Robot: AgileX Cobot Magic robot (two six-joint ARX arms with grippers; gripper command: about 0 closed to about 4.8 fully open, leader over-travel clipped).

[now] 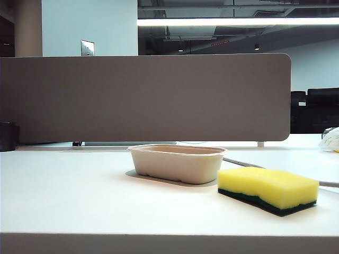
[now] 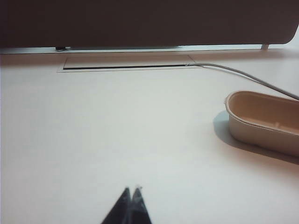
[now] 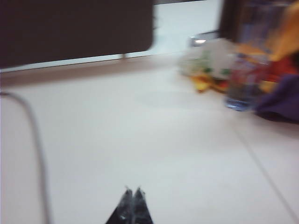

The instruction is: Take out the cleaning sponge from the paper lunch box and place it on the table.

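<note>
Sponge: the cleaning sponge [image 1: 268, 190] lay on the table [image 1: 79, 196], green layer down, just beside the paper lunch box [image 1: 177, 163] and outside it.
Box: it stood upright, nothing showing above its rim.
My left gripper [image 2: 130, 190]: clenched on nothing, low over bare table, box [image 2: 264, 120] well apart.
My right gripper [image 3: 132, 191]: clenched, holding nothing, over bare table near a grey cable [image 3: 35, 140]; the view was blurred.

No readable text or labels anywhere

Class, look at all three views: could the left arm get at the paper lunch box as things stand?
Probably yes: only bare table lies between the shut left gripper and the empty paper lunch box; the grey cable runs behind it.
</note>
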